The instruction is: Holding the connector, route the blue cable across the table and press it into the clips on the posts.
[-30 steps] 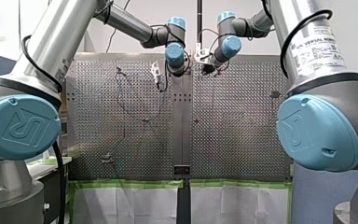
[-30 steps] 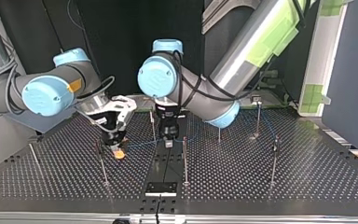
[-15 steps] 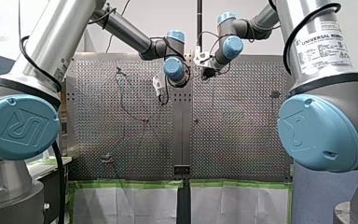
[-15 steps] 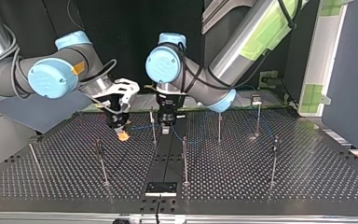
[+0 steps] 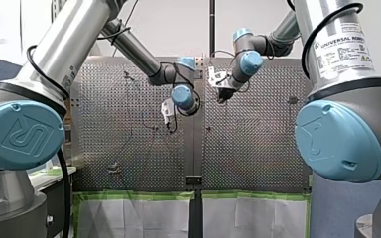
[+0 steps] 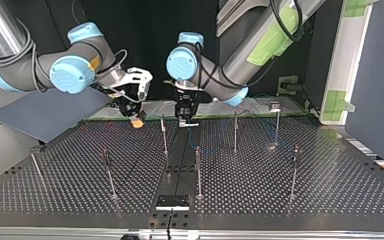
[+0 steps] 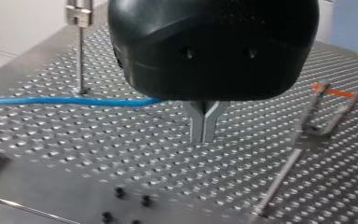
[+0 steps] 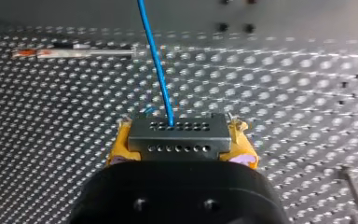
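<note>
Perforated metal bench spreads under both arms, with thin upright posts standing on it. My right arm comes in at the top view's left and my left arm at its right. Both reach toward the bench edge farthest from that camera, close to the middle strip.

My right tool has its yellow pads clamped on the connector, a grey block with two rows of small holes. In the top view this tool hangs well above the bench, beside one post.

My left tool has its metal fingers pressed together, pointing down over the holes. They pinch nothing.

The blue cable leaves the connector's face and runs straight ahead of my right tool. In the left wrist view it stretches level above the bench, passes near a post topped with a clip, and goes out of sight behind the left tool's black body.
</note>
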`<move>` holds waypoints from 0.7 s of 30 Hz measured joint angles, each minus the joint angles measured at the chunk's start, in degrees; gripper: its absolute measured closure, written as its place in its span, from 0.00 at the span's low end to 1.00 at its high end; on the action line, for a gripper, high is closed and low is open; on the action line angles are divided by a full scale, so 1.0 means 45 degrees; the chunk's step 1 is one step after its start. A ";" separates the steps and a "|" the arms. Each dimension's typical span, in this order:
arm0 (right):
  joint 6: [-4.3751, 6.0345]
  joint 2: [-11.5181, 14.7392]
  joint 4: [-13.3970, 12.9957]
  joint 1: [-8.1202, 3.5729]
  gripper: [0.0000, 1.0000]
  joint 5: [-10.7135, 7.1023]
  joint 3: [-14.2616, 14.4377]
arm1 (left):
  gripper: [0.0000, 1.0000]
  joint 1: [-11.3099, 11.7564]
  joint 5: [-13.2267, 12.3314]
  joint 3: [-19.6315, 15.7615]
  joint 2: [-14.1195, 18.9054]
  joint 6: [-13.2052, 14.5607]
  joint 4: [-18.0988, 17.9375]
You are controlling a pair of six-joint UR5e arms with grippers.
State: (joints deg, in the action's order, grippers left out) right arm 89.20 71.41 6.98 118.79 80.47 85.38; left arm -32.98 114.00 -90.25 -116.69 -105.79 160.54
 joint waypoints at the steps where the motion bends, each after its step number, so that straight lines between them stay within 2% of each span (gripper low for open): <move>1: -0.0021 -0.0003 -0.0018 -0.0011 1.00 -0.0017 0.0068 | 1.00 0.0001 -0.0011 -0.0123 -0.0025 -0.0002 -0.0128; 6: -0.0096 -0.0022 -0.0249 -0.0059 1.00 -0.0191 0.0527 | 1.00 0.0002 -0.0216 -0.0792 -0.0072 -0.0001 -0.0787; 11: 0.0106 -0.0124 -0.0890 -0.0067 1.00 -0.0287 0.1150 | 1.00 -0.0028 -0.0727 -0.1457 -0.0085 -0.0060 -0.1461; 17: 0.0052 -0.0631 -0.1503 -0.0065 1.00 -0.0249 0.1406 | 1.00 0.0084 -0.1216 -0.2245 -0.0089 -0.0378 -0.2040; 21: 0.0072 -0.1048 -0.1788 -0.0130 1.00 -0.0219 0.1499 | 1.00 0.0120 -0.1434 -0.2463 -0.0098 -0.0492 -0.2142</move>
State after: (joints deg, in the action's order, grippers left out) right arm 89.52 66.70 -1.07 118.21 79.48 92.13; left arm -32.45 107.55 -101.33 -117.13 -108.00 150.90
